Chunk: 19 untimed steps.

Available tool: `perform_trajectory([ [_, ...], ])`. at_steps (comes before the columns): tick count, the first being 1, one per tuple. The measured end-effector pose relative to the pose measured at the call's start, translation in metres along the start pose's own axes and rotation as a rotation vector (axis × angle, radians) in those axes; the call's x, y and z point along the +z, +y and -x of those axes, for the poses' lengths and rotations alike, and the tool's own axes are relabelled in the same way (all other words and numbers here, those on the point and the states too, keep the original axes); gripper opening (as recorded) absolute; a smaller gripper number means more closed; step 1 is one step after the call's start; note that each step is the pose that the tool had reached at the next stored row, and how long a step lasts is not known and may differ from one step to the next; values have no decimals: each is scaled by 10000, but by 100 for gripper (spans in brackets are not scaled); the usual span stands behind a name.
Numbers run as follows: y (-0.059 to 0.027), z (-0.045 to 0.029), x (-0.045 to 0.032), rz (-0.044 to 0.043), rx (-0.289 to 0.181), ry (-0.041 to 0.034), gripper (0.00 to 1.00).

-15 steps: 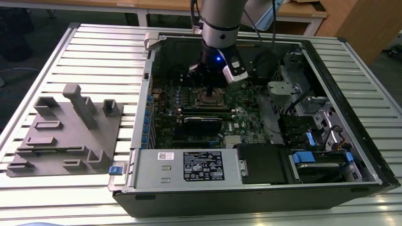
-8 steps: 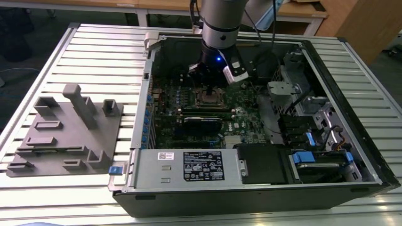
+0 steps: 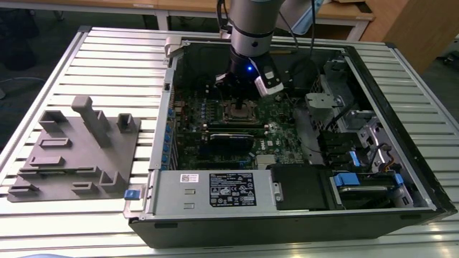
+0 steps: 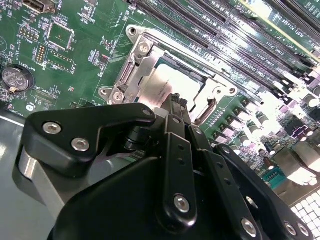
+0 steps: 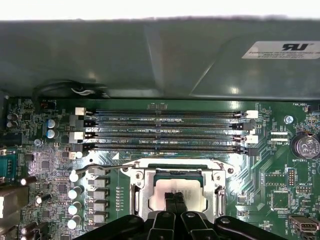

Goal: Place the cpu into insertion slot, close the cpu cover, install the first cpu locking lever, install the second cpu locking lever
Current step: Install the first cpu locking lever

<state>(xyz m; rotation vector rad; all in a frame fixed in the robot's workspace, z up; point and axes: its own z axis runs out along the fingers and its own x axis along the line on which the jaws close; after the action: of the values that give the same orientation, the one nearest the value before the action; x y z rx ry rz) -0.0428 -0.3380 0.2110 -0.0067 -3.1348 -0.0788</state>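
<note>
cpu (image 5: 194,190) partly hidden behind the hand (image 5: 175,196); cpu cover (image 5: 140,190) — near side hidden too

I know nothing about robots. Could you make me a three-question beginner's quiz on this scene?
1. True or false: the flat silver-grey square cpu lies outside the computer, on the grey slotted table.
2. The gripper hangs right over: A) the long black memory slots; B) the cpu; C) the round silver battery.
3. Fill in, open or closed: the thin square silver metal cpu cover lies ____ around the cpu.
Key: 1 false; 2 B; 3 closed.
</note>
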Motion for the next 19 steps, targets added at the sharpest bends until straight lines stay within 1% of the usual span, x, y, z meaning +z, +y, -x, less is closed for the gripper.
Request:
perform_trajectory([
  [10, -2, 0, -1, 2, 0, 1, 10],
  [12, -1, -1, -31, 1, 0, 1, 10],
  [17, 6, -1, -155, 2, 0, 0, 10],
  [19, 7, -1, -158, 4, 0, 0, 10],
])
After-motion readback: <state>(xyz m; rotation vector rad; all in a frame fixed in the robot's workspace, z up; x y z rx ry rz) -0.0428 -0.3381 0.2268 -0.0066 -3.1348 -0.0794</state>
